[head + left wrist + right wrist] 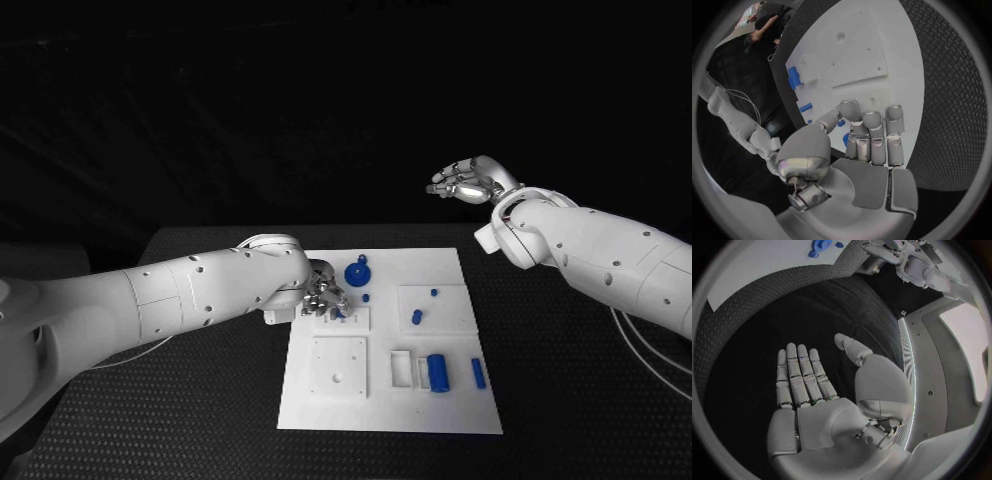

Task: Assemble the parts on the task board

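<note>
The white task board (450, 400) lies in the middle of the black table. My left hand (319, 297) is down on the board's left side, its thumb and fingers (871, 131) closed around a small blue part (846, 139) over a small white block (351, 319). A blue gear (359, 274) stands just beyond that hand. Small blue pegs (417, 316) sit mid-board, while a blue cylinder (438, 372) and a slim blue piece (477, 373) lie near the front right. My right hand (464, 182) hangs high beyond the board's far end, open, fingers (799, 374) straight, holding nothing.
A square white plate with holes (340, 366) is set in the board's front left, with a white frame (402, 367) beside it. Black table (577, 400) stretches to the right of the board. My left forearm (173, 300) crosses the table's left side.
</note>
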